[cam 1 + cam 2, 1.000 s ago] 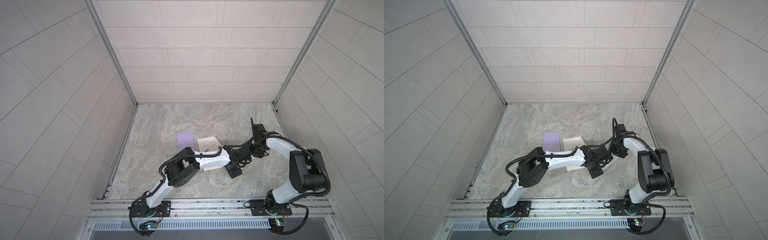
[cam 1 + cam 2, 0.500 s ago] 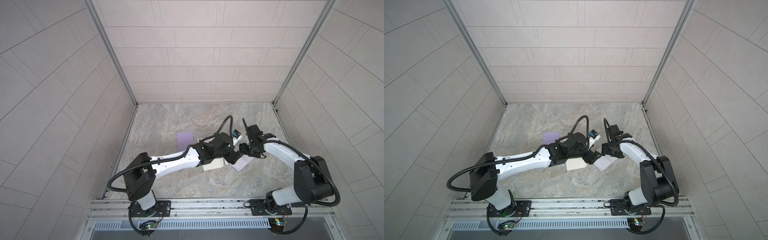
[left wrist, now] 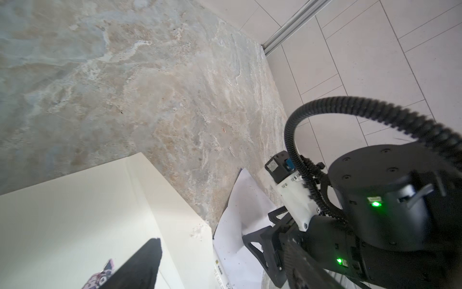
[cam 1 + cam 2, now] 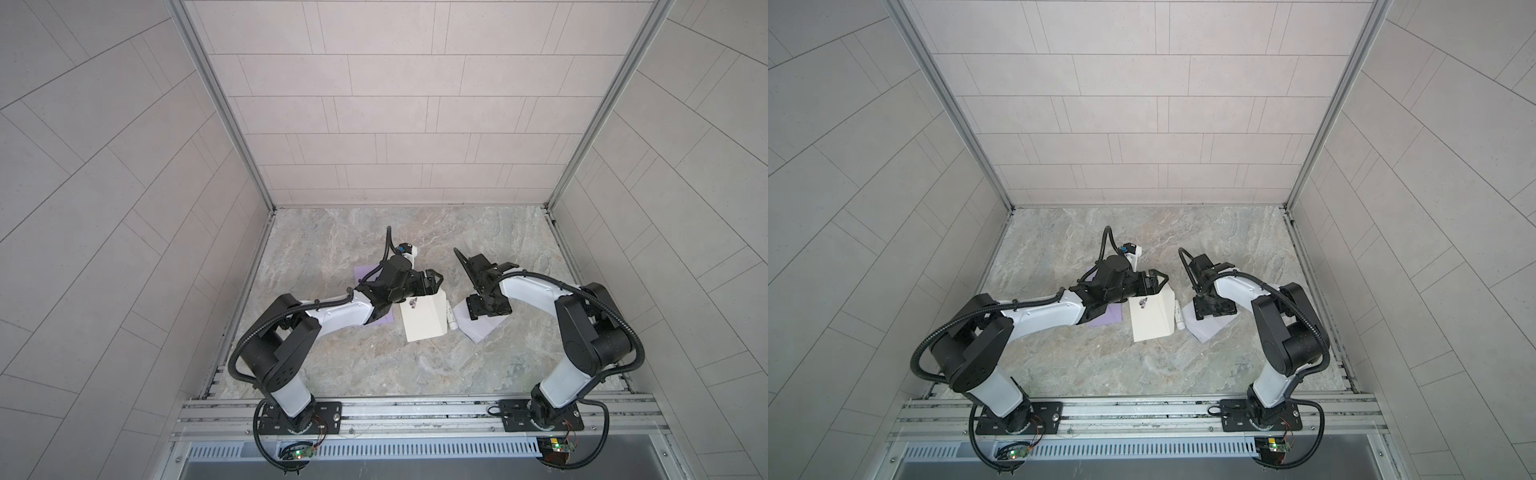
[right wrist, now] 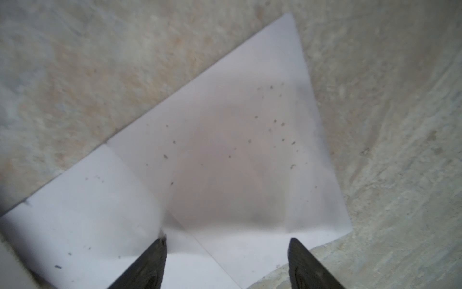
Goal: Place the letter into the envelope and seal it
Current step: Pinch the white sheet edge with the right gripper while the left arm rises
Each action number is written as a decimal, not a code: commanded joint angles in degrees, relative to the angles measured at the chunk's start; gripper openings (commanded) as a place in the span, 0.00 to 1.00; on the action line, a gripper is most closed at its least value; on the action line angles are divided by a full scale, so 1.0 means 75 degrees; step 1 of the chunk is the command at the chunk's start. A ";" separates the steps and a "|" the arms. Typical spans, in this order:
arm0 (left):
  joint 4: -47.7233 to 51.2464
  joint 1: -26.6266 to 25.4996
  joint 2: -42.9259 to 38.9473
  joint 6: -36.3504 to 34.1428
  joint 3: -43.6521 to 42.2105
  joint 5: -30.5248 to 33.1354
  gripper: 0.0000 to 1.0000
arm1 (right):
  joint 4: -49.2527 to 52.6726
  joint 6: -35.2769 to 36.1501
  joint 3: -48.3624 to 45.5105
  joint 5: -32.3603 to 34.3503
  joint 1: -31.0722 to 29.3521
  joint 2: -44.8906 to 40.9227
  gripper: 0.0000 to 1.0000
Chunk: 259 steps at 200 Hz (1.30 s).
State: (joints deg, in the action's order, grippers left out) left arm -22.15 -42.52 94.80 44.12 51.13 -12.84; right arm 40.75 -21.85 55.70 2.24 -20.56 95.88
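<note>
Both arms have drawn apart: the left gripper hangs spread and empty over the cream paper envelope's far corner, both fingers showing in its wrist view. The right gripper, jaws wide and holding nothing, hovers over the creased white paper letter, which lies on the stone tabletop beside the envelope; whether either touches paper is unclear

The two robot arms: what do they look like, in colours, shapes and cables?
The left arm and right arm have white links between bulky black cylindrical joints. A ribbed black cable hose runs along each. The left gripper and right gripper are black, with tapered fingers. Small green lights glow on the right wrist.
</note>
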 commanded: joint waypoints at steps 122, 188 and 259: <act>0.0938 -0.0399 -0.0116 -0.0930 0.0768 0.0096 0.83 | -0.0914 -0.0794 -0.1034 -0.2487 -0.0141 0.0033 0.70; 0.1241 -0.0506 0.0027 -0.1089 0.0963 0.0246 0.86 | 0.0128 -0.0568 -0.0939 -0.1209 -0.0236 -0.1322 0.76; 0.1307 -0.0560 0.0062 -0.1170 0.0998 0.0287 0.87 | -0.0146 -0.0578 -0.1245 -0.0994 -0.0346 -0.0905 0.77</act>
State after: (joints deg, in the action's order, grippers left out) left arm -12.86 -46.17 94.54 36.32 56.97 -11.51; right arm 39.27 -25.93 47.13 -7.27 -22.41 86.76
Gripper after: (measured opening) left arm 0.872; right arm 0.768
